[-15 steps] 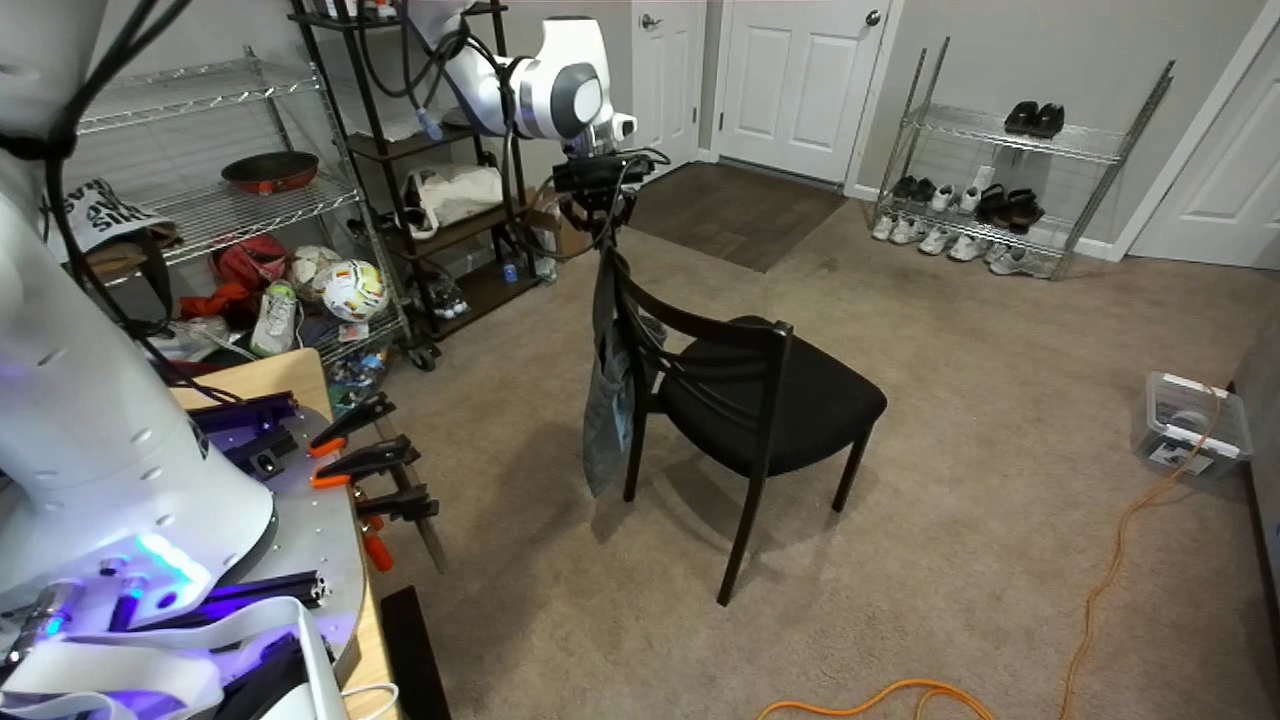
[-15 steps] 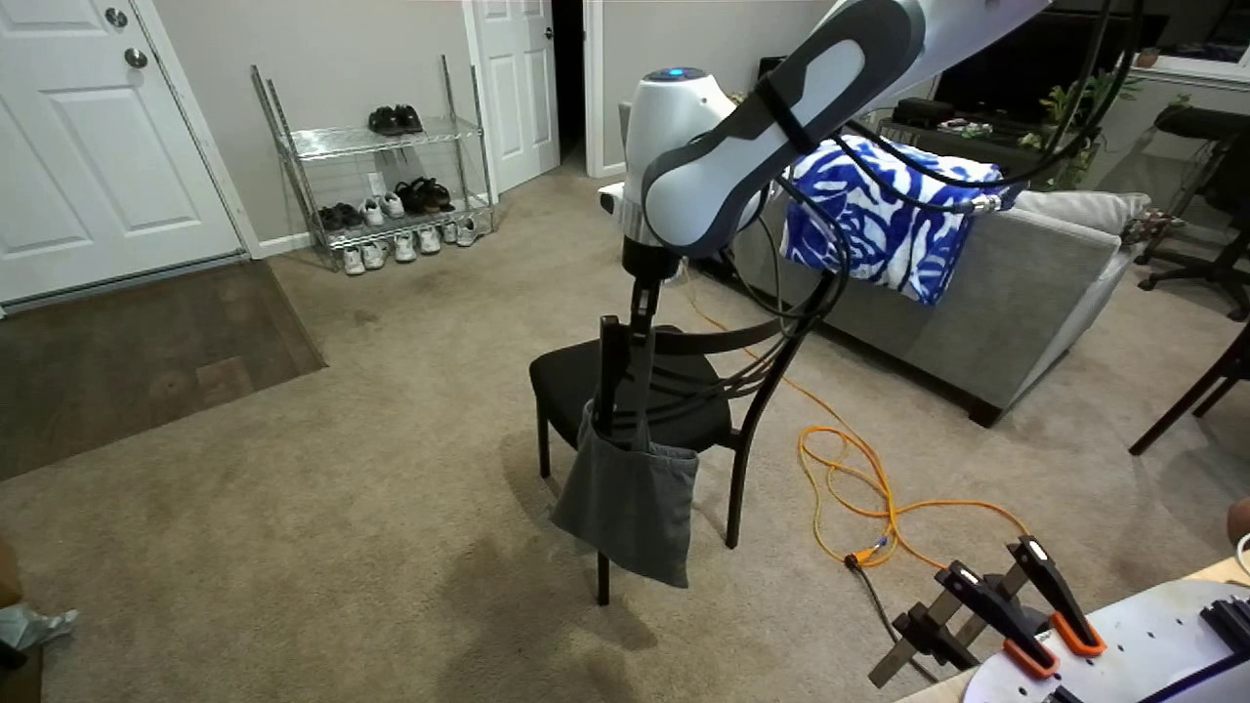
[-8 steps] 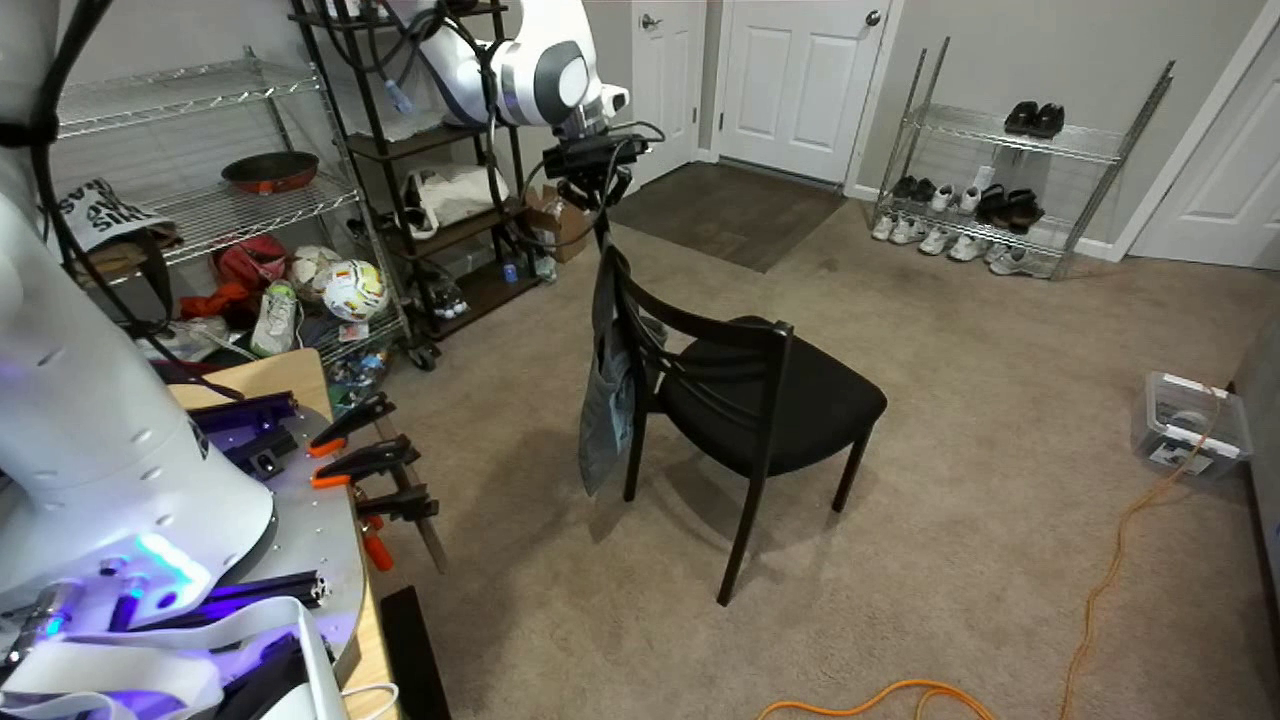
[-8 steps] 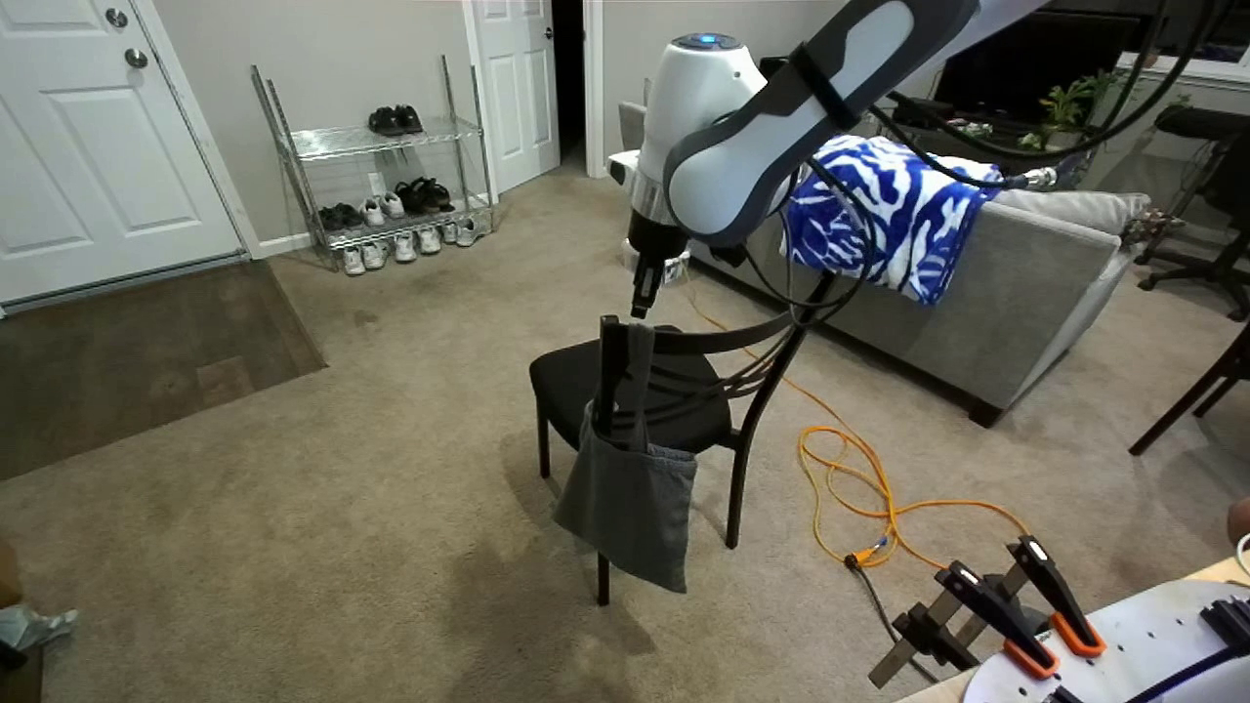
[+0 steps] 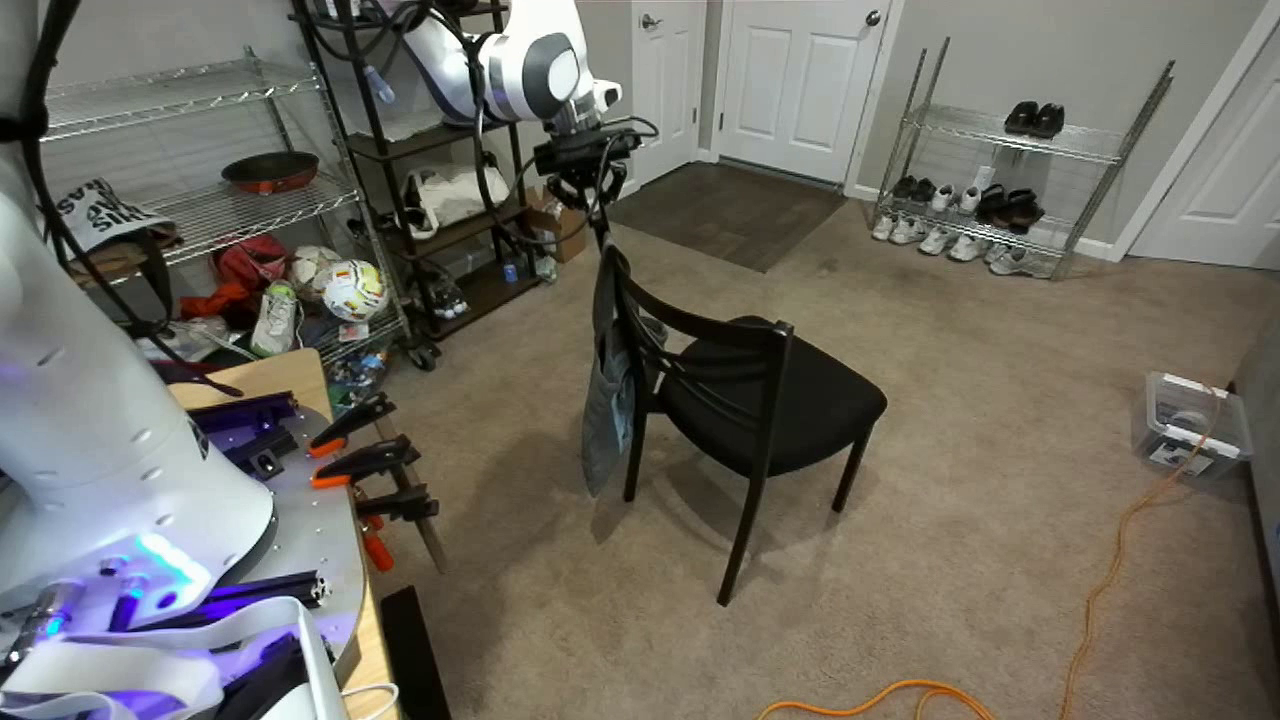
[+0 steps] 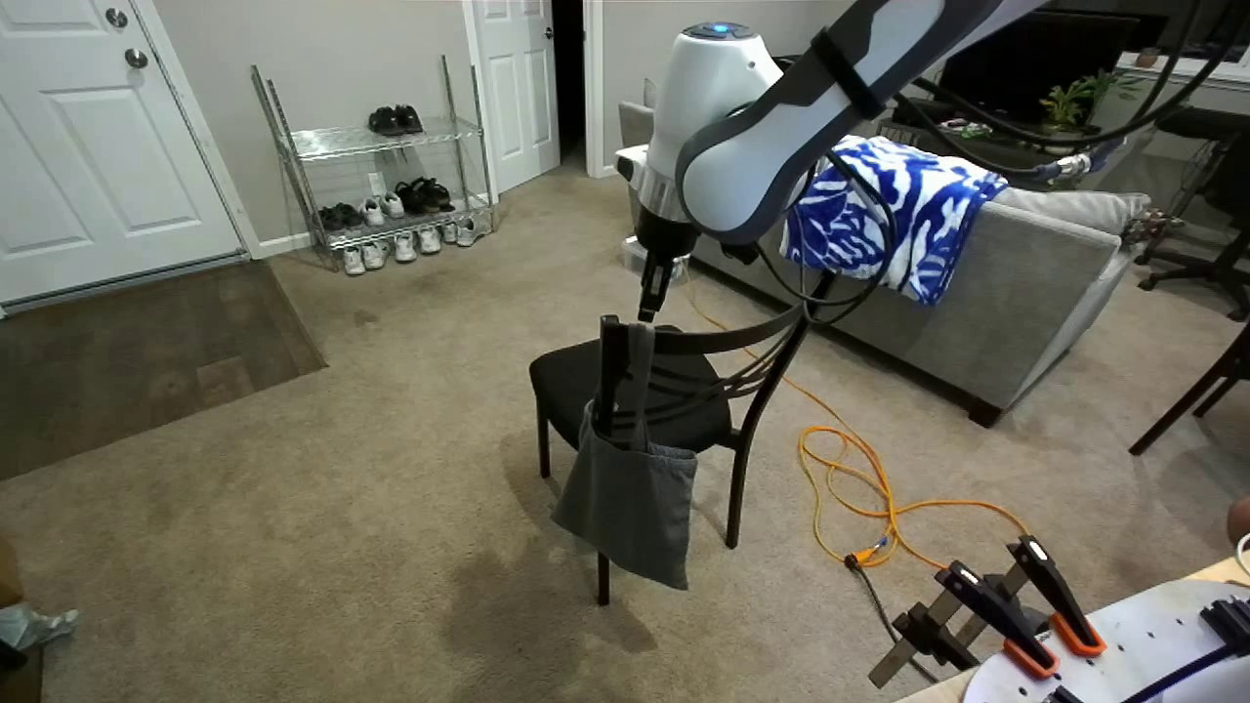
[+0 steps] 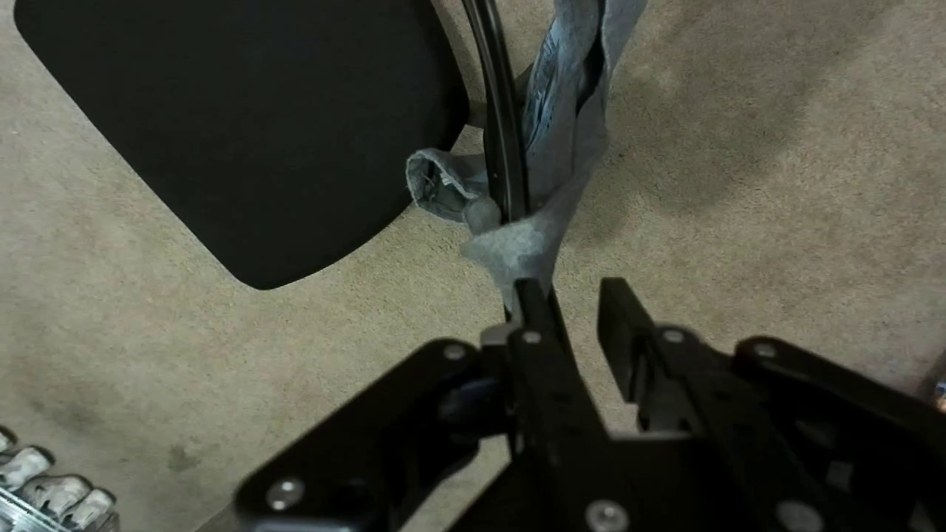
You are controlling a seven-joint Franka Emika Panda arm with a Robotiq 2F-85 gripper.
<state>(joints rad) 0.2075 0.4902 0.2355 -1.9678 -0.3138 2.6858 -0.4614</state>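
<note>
Wrist view: gripper (image 7: 569,290) a bit spread, carpet (image 7: 318,355) showing through
Hovers right above the bag strap (image 7: 521,245); can't tell if it's touching.

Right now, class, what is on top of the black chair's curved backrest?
A grey cloth bag hangs by its strap over the curved backrest, near one end. The part beneath the strap is hidden.

Beige carpet (image 5: 960,480), gray walls (image 6: 361,49), white panel doors (image 6: 518,88). Dark wood-look patch (image 6: 146,361) at the carpet's edge by one door (image 6: 107,146) — wire shoe rack (image 6: 342,143) near it, against the wall. Wire shelving (image 5: 230,213) and a dark shelf unit (image 5: 495,295) along another carpet edge; gray couch (image 6: 957,342) with blue-white blanket (image 6: 933,213) across the carpet. Dark TV (image 6: 1025,54), plant (image 6: 1064,103), window sill (image 6: 1206,70) past the couch — dimmer there.
</note>
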